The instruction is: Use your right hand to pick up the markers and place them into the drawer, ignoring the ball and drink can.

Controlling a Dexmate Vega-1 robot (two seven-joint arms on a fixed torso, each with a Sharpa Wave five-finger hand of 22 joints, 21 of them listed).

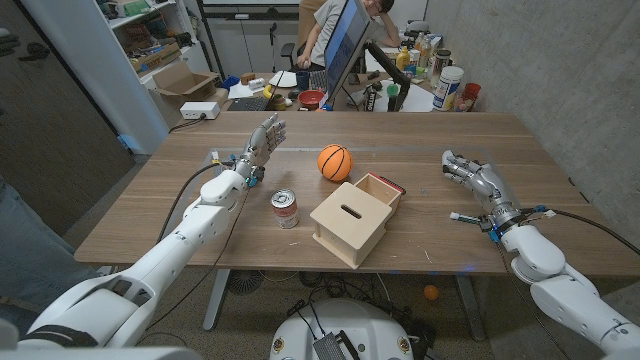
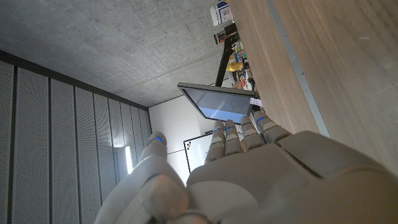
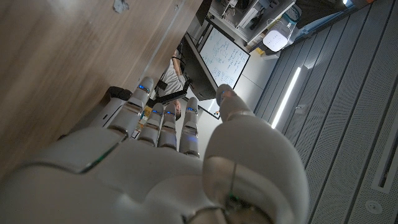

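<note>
A light wooden box [image 1: 345,228] with a slot in its top stands at the table's middle. Its drawer [image 1: 379,190] is pulled out toward the far right. Something dark and red [image 1: 397,187] lies at the drawer's far edge; I cannot tell if it is a marker. My right hand [image 1: 467,171] hovers right of the box, well apart from it, fingers spread and holding nothing. In the right wrist view its fingers [image 3: 163,121] reach out straight. My left hand [image 1: 263,140] stands raised left of the ball, fingers apart and holding nothing; the left wrist view shows its fingers [image 2: 239,134] extended.
An orange ball [image 1: 335,162] sits behind the box. A red-and-white drink can [image 1: 285,209] stands left of the box. A person [image 1: 335,25] sits behind the table by a monitor [image 1: 347,45], with bottles and clutter [image 1: 440,80] on the desk beyond.
</note>
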